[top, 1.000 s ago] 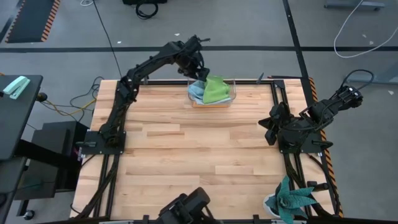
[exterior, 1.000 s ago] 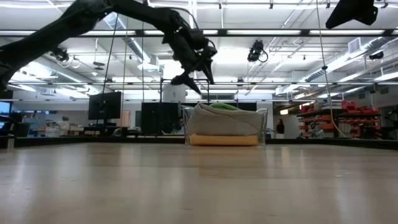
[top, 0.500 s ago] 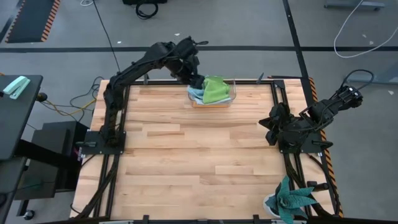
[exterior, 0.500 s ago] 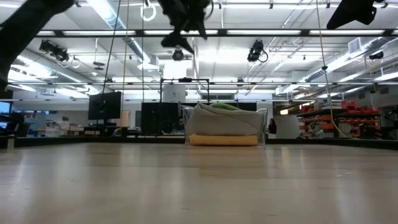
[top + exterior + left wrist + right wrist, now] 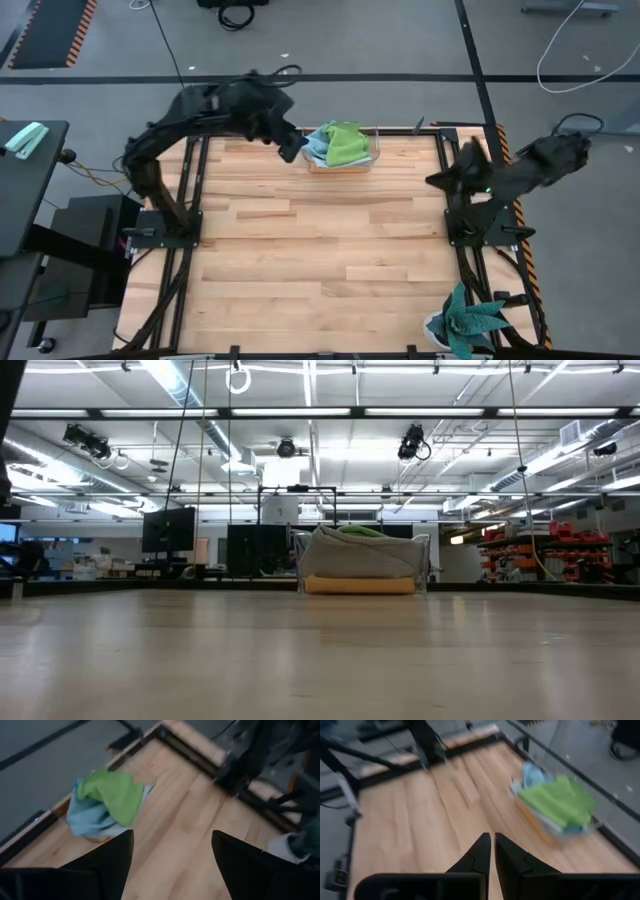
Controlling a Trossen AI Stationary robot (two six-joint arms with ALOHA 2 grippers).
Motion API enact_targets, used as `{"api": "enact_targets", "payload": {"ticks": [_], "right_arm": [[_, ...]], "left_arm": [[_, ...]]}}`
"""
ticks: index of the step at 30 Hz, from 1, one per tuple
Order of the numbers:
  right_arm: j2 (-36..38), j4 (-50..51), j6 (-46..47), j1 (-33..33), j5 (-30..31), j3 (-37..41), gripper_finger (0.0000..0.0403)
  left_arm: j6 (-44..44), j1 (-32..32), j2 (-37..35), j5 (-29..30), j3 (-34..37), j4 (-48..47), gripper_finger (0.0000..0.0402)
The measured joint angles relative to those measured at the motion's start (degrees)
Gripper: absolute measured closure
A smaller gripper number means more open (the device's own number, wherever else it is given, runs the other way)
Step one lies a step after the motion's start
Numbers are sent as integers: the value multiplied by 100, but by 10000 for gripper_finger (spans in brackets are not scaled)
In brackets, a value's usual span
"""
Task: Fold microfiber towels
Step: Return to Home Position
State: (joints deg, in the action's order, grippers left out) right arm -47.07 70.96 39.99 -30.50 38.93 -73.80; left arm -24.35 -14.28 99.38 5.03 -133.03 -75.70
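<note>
All 4 towels sit in the clear box (image 5: 375, 152) at the far edge of the tabletop (image 5: 300, 250). Green towel (image 5: 347, 143) on top, blue towel (image 5: 317, 140) peeking out beside it. Low view shows grey towel (image 5: 360, 560) over orange towel (image 5: 360, 586). Left arm (image 5: 215, 105) is the nearer one, jaws spread wide & empty, high above the table, left of the box, not touching. Right arm (image 5: 530, 165) is well apart at the right edge, jaws pressed together, holding nothing. Folding looks done, imo. The pile lies sideways of the left jaws, so backing off shouldn't snag it.

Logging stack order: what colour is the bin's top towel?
Top towel is lime green; high view best.
</note>
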Motion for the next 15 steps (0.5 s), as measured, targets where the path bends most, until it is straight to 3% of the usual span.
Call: {"api": "enact_targets", "payload": {"ticks": [7, 15], "right_arm": [[15, 22, -558, 0, 4, -897, 370], [9, 237, -991, 0, 1, -983, 370]], "left_arm": [[-452, 599, -591, 119, -4, 491, 127], [105, 1159, -966, 119, -4, 571, 128]]}}
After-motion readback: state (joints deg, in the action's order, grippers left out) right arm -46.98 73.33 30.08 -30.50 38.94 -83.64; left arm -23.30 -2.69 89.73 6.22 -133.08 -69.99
